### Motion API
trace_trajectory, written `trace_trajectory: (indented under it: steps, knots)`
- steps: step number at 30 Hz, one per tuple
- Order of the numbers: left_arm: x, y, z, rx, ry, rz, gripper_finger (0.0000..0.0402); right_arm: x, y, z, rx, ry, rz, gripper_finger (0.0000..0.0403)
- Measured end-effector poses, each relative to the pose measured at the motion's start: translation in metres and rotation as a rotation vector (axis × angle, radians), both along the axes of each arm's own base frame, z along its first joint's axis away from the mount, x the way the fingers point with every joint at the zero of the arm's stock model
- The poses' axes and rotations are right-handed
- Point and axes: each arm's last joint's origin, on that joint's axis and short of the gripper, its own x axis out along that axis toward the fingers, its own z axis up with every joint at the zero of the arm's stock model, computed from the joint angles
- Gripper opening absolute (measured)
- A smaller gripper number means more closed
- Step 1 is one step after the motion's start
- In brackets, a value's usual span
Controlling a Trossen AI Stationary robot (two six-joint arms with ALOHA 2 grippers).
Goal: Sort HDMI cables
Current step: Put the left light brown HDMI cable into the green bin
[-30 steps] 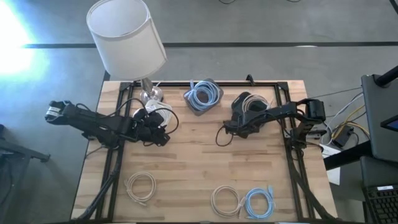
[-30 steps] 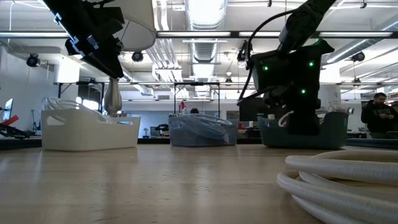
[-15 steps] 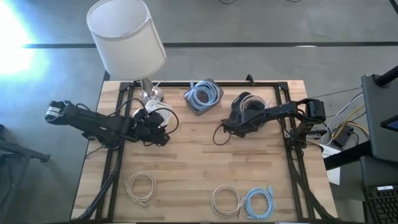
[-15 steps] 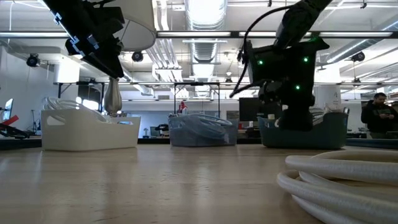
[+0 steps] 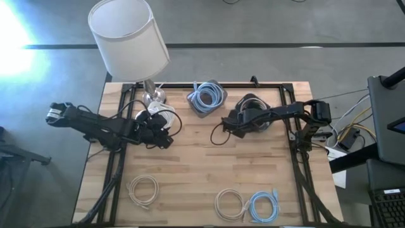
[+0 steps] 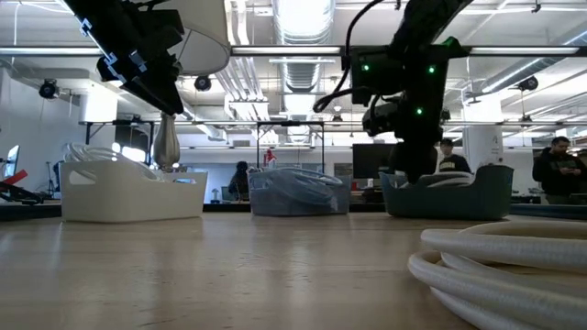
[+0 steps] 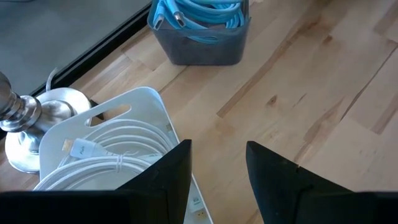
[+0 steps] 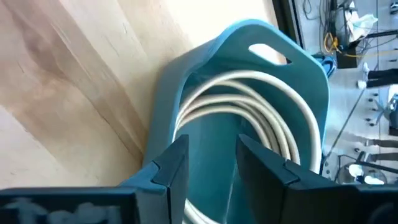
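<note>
Right gripper [image 8: 205, 158] spread and empty over the teal bin [image 8: 298, 74] holding beige cables [image 8: 249, 93], left gripper [image 7: 217, 168] spread beside the white bin [image 7: 124, 112] of white cables [image 7: 106, 155], three coils [image 5: 247, 204] near the table's [image 5: 190, 164] front edge

The right pincer [image 5: 229, 124] has slid leftward along the teal bin [image 5: 253, 104], its fingers empty.

A pale wooden surface [image 5: 196, 164] stands on grey concrete floor [image 5: 266, 25]. At its eleven o'clock stands a white-shaded lamp [image 5: 128, 37]. Beyond, ceiling lights [image 6: 303, 18] brighten an open workshop with people [image 6: 557, 170].
</note>
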Motion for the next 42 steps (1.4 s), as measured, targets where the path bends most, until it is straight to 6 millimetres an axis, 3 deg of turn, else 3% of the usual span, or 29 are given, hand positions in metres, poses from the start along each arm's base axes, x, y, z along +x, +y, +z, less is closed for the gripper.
trace_trajectory:
  steps: [11, 16, 21, 29, 36, 42]
  knots:
    - [0.006, -0.002, 0.003, 0.023, -0.007, -0.097, 0.0156, 0.025, 0.014, 0.027, 0.139, -0.144, 0.046, 0.0121]
    - [0.01, -0.006, 0.004, -0.033, 0.009, -0.251, 0.0156, 0.037, 0.028, 0.044, 0.159, -0.208, 0.1, 0.0109]
    - [0.011, -0.012, 0.002, -0.143, 0.058, -0.453, 0.0156, 0.044, 0.043, 0.052, 0.316, -0.247, 0.175, 0.0099]
    - [0.002, -0.025, -0.024, -0.31, 0.131, -0.59, 0.0156, 0.055, 0.061, 0.047, 0.493, -0.355, 0.313, 0.0093]
    - [-0.015, -0.046, -0.051, -0.493, 0.229, -0.637, 0.0156, 0.066, 0.07, 0.051, 0.642, -0.435, 0.559, 0.0093]
    - [-0.029, -0.065, -0.062, -0.603, 0.285, -0.653, 0.0156, 0.068, 0.064, 0.064, 0.621, -0.518, 0.698, 0.0093]
